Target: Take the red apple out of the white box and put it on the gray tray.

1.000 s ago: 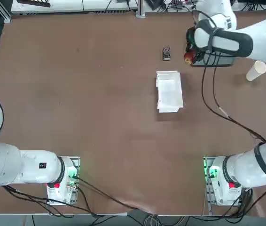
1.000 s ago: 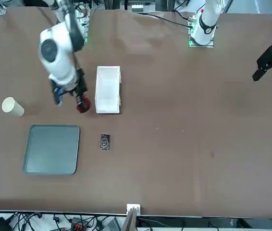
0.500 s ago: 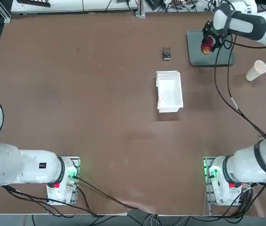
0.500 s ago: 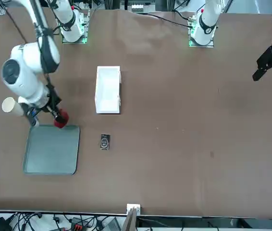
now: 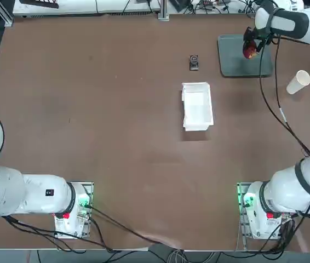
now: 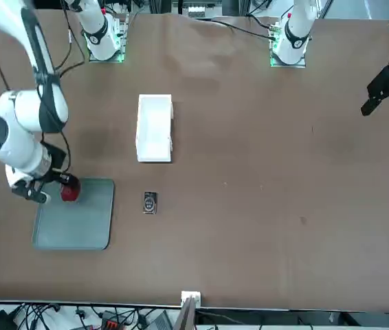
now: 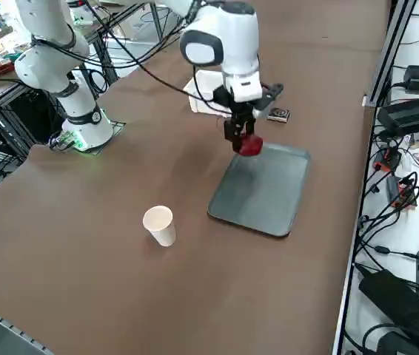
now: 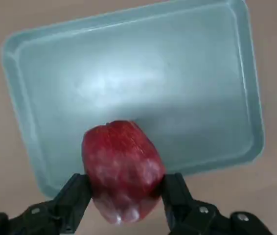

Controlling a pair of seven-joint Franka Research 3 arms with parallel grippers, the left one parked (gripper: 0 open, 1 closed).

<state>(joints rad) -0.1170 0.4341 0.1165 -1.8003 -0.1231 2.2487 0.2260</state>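
**Desk:** What is shown nearest the wrist camera?

**Caption:** The red apple [image 8: 123, 169] is seen clamped between the two fingers [image 8: 75, 198] of the right gripper [image 7: 243, 140]; the fingers are closed only as far as the fruit allows, one pressed on each side. The fruit is held clear of any surface.

**Desk:** Which step is judged to be in hand?

**Caption:** The carry is judged to be at its end. The apple is held above the gray tray [image 8: 143, 73], near one rim rather than over the middle. The lift out of the white box [image 5: 197, 106] is already done, and the box is seen empty.

**Desk:** What is called for next?

**Caption:** A short shift toward the tray's middle is suggested, then a descent until the fruit rests on the floor of the tray, and only then a release. A roundish fruit let go from a height may be expected to roll, though the low rim should check it.

**Desk:** And the room around it?

**Caption:** The tray's floor is bare, so space is ample. On the counter [image 5: 100, 109] a paper cup [image 5: 298, 82] lies just beside the tray on one side; a small black object [image 5: 194, 62] lies near the opposite side. Farther off, the white box stands well apart.
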